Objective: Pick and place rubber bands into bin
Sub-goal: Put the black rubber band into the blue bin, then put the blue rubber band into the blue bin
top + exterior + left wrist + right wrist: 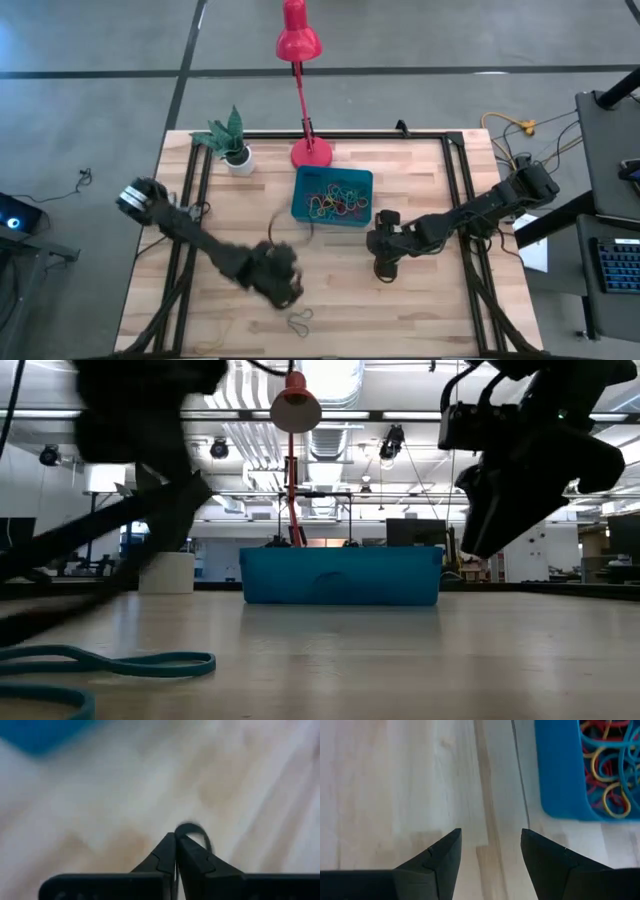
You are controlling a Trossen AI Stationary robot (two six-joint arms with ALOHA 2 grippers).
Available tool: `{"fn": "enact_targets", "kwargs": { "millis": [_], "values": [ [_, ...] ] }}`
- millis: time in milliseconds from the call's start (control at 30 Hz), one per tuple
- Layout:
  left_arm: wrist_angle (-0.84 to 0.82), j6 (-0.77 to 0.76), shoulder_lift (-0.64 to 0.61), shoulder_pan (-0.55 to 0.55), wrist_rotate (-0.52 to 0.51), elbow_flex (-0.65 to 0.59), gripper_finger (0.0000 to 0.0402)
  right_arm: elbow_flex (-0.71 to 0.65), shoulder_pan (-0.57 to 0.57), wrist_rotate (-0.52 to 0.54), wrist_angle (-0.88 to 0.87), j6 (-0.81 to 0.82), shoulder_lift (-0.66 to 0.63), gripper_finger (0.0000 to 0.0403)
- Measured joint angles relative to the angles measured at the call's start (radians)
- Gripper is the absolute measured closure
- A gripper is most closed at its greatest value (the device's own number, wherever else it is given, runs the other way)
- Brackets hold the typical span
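Rubber bands [338,203] heaped in bin [304,205], mixed colours; bin near back edge of bench [420,310], at its middle, just in front of red lamp base [311,152]; loose band [300,321] near front edge; teal band [110,662] lies flat in low view; my left hand [284,285] front of bin, fingers pinched shut on dark band loop [194,831]; my right hand [386,258] beside bin's right end, fingers [440,857] apart, gripping nothing.
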Motion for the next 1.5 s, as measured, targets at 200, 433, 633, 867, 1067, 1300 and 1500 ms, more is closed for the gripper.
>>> {"fn": "enact_targets", "kwargs": {
  "millis": [200,433,633,867,1067,1300,1500],
  "values": [
    [0.112,0.292,-0.131,0.145,-0.051,0.004,0.0402,0.007,-0.003,0.000,0.027,-0.046,0.000,0.0211],
    [0.393,0.652,-0.178,0.387,0.065,0.004,0.0401,0.016,-0.002,0.003,-0.027,0.050,-0.062,0.0213],
    [0.425,0.728,-0.145,0.646,0.237,0.004,0.0401,0.016,0.016,0.102,-0.151,0.263,-0.143,0.0222],
    [0.425,0.792,-0.057,0.775,0.295,0.004,0.0399,0.015,0.024,0.130,-0.258,0.383,-0.179,0.0225],
    [0.353,0.780,0.038,0.772,0.363,0.004,0.0337,0.013,0.023,0.130,-0.263,0.379,-0.170,0.0225],
    [0.289,0.714,0.009,0.726,0.482,0.016,0.0232,0.011,0.015,0.130,-0.264,0.368,-0.170,0.0225],
    [0.160,0.821,-0.134,0.556,0.643,0.015,0.0208,0.011,0.015,0.120,-0.265,0.305,-0.170,0.0227]
  ]
}}
